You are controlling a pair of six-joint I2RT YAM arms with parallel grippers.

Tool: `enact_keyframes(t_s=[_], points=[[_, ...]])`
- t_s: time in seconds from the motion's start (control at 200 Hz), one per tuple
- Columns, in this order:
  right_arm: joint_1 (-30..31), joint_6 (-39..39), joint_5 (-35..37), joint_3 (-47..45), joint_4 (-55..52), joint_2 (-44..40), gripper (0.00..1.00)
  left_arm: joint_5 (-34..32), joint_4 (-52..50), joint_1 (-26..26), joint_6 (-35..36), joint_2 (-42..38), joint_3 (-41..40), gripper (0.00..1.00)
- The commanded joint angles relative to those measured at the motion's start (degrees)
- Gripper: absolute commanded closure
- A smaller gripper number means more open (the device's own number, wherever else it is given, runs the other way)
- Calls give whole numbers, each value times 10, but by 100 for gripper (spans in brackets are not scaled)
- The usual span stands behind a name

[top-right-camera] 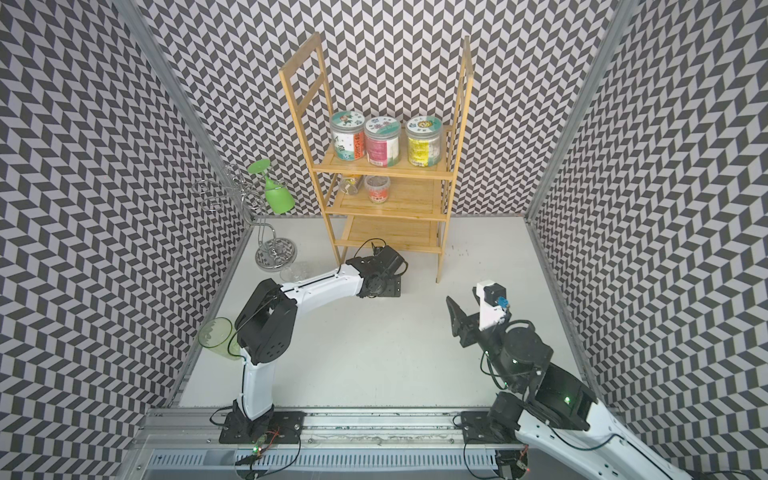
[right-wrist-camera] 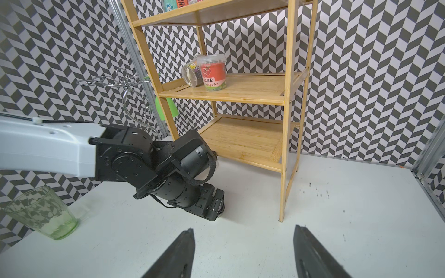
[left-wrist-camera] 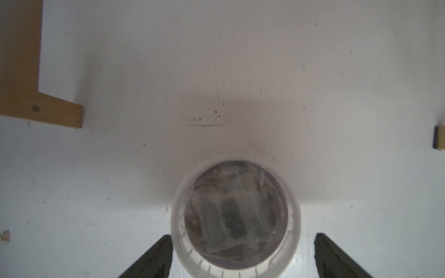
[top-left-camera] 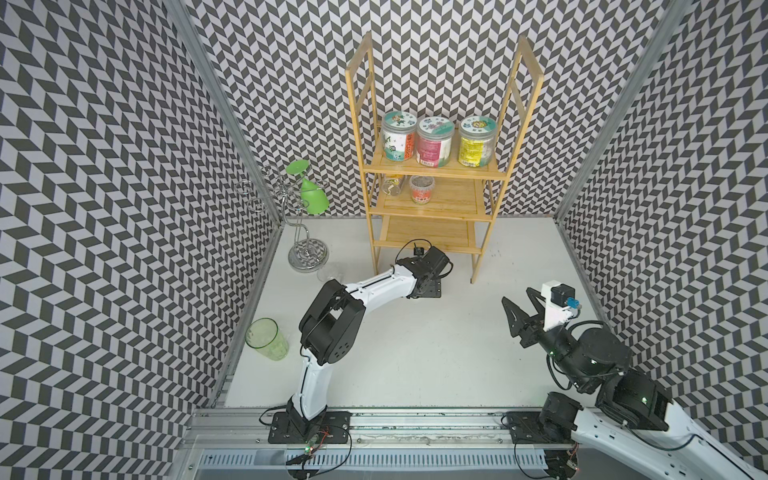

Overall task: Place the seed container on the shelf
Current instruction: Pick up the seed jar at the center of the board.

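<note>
Seed tub [left-wrist-camera: 236,216] upright on worktop [left-wrist-camera: 240,60], just before the shelf [left-wrist-camera: 41,108] feet. Left hand [left-wrist-camera: 243,235] spread astride it, one finger close, the other apart. Right hand [right-wrist-camera: 243,228] spread, empty. Tub probably light, thin-walled, slick: pinch sides gently under the lid. Bottom tier bare; front legs flank entry.

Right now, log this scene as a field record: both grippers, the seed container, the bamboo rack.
seed container: clear round lidded plastic tub, upright on the white table, by the rack's front legs
left gripper: open, straddling the tub, not clamped
right gripper: open, empty, above the table
shelf: light bamboo three-tier rack; three lidded jars on top, red-labelled cup and tipped jar on middle tier
</note>
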Motion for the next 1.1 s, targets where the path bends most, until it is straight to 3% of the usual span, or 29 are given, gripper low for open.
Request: enact_keyframes(t_s=[0.0,0.195,0.416,1.097], points=[[3,-6,-1,2,18,6,32,-35,74,-9,10,-42,-36,7],[3,-6,-5,4,21,10,32,-48,158,-16,18,-86,-113,7],[3,-13,-10,7,25,20,32,-44,194,-18,35,-81,-118,10],[3,-18,-8,3,33,24,31,-44,123,-15,34,-21,-60,12]])
